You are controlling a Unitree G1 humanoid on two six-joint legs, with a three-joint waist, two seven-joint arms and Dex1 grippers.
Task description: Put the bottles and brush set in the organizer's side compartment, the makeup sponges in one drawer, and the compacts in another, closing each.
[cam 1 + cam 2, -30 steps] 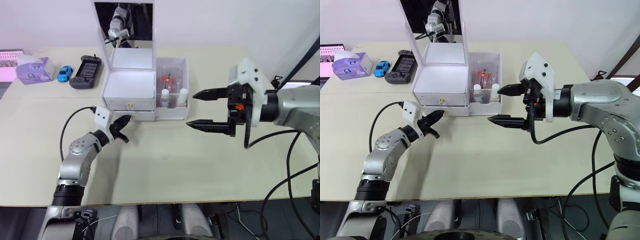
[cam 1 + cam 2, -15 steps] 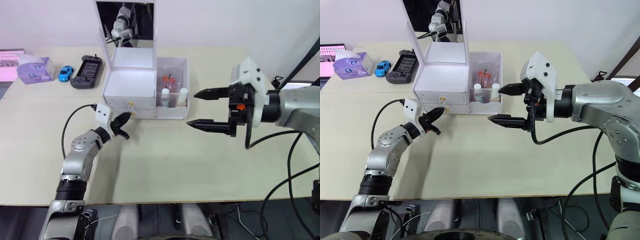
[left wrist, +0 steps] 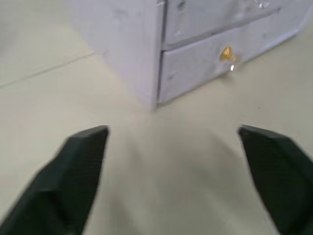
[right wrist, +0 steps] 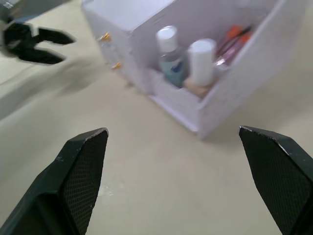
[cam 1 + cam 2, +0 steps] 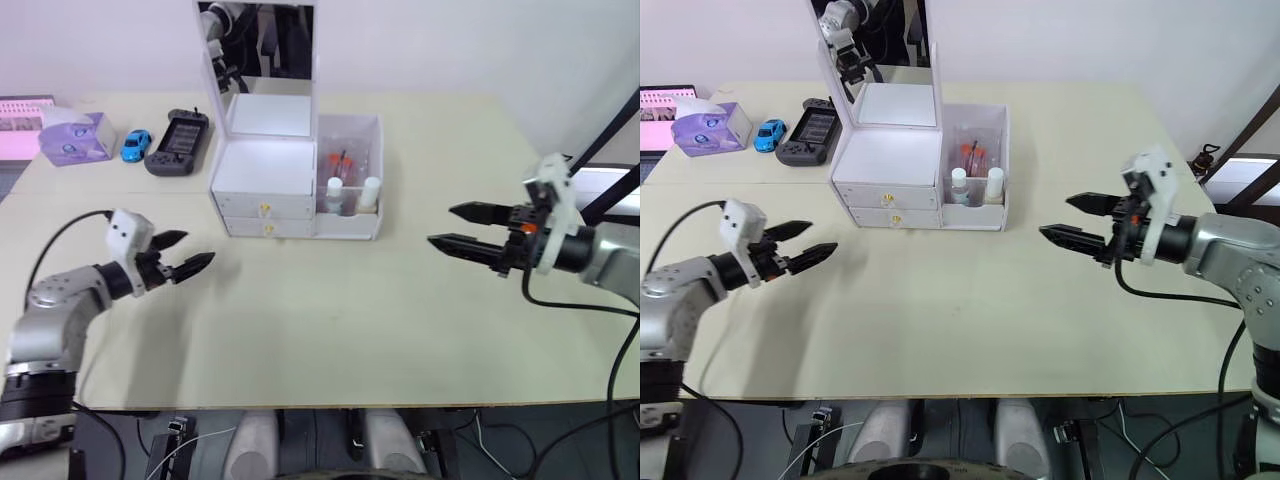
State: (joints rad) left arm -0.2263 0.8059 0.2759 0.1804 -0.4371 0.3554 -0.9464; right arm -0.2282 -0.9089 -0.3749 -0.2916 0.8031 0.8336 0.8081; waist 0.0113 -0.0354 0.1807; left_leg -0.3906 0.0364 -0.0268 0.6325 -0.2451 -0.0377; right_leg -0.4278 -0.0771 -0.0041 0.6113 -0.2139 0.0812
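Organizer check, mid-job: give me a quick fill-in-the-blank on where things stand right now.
Both drawers of the organizer are ____.
The two white-capped bottles stand in the organizer's ____ compartment.
The left hand and the right hand both have their fingers ____ and hold nothing.
The blue toy car sits between the tissue box and the ____.

Missing words: closed; side; open; game controller

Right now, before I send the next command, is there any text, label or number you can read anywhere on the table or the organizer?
None is readable.
Bottles in the organizer's side compartment: no label shows.
Purple tissue box: print too small to read.
Handheld game console: screen dark, no lettering visible.
Pink item at the table's far left corner: markings blurred.
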